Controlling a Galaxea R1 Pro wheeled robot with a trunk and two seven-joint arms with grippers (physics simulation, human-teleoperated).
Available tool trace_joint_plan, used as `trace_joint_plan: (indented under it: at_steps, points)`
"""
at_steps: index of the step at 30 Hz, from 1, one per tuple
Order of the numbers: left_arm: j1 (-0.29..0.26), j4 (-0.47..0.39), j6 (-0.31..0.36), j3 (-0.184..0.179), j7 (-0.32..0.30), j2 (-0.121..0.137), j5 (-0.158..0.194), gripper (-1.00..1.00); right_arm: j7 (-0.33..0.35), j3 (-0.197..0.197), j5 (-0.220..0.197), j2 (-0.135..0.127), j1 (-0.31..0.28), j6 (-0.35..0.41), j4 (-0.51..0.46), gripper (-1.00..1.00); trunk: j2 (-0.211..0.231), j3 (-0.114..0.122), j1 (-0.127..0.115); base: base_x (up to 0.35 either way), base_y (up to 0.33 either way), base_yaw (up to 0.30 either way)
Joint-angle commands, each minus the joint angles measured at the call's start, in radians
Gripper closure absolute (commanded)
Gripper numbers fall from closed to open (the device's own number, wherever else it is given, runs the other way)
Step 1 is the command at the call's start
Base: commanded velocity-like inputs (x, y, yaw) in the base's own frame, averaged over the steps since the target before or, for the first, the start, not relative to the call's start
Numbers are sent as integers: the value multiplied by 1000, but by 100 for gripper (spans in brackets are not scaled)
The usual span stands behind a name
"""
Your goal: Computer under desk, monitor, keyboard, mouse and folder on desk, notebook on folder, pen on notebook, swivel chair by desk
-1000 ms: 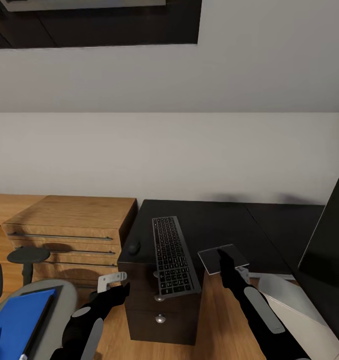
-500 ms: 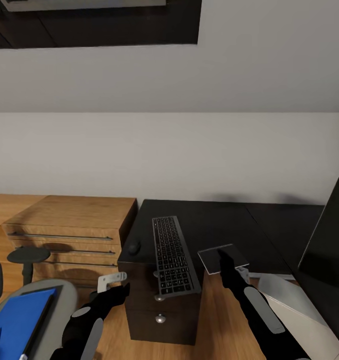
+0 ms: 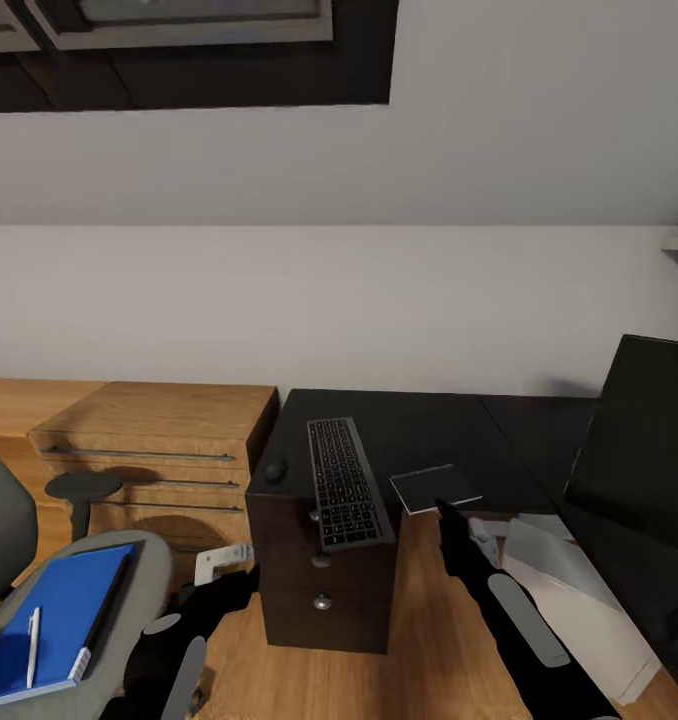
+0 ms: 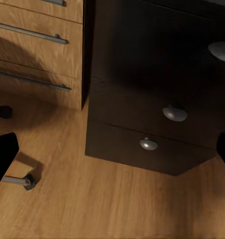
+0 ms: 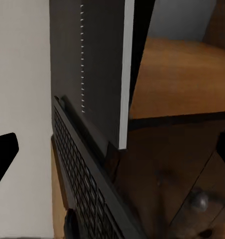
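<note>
Currently the folder (image 3: 54,625) lies on the swivel chair (image 3: 129,590) left of the desk (image 3: 419,440) — pen (image 3: 33,632) atop it — nearest the left gripper (image 3: 234,580). Both grippers — right gripper (image 3: 449,520) included — look spread and empty.

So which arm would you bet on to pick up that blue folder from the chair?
The left, I'd guess. The left gripper hangs just beside the swivel chair where the blue folder lies with the pen on it. The right gripper sits across by the desk, near the notebook.
</note>
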Motion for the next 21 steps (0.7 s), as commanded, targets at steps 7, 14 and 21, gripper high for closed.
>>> trace_joint_plan:
  at_steps: [7,14,21]
  points:
    - [-1,-1,3,0,9,0,11,-100,-5,2,-5,-1,-1,-3,-1,-100,-1,-1,-1,-331,0,0]
    - [-1,-1,3,1,9,0,11,-100,-7,2,-6,-1,-1,-4,-3,-100,-1,-1,-1,-333,0,0]
    - [-1,-1,3,2,9,1,8,-100,-110,6,5,-15,-1,-4,-58,-100,-1,-1,-1,-260,0,0]
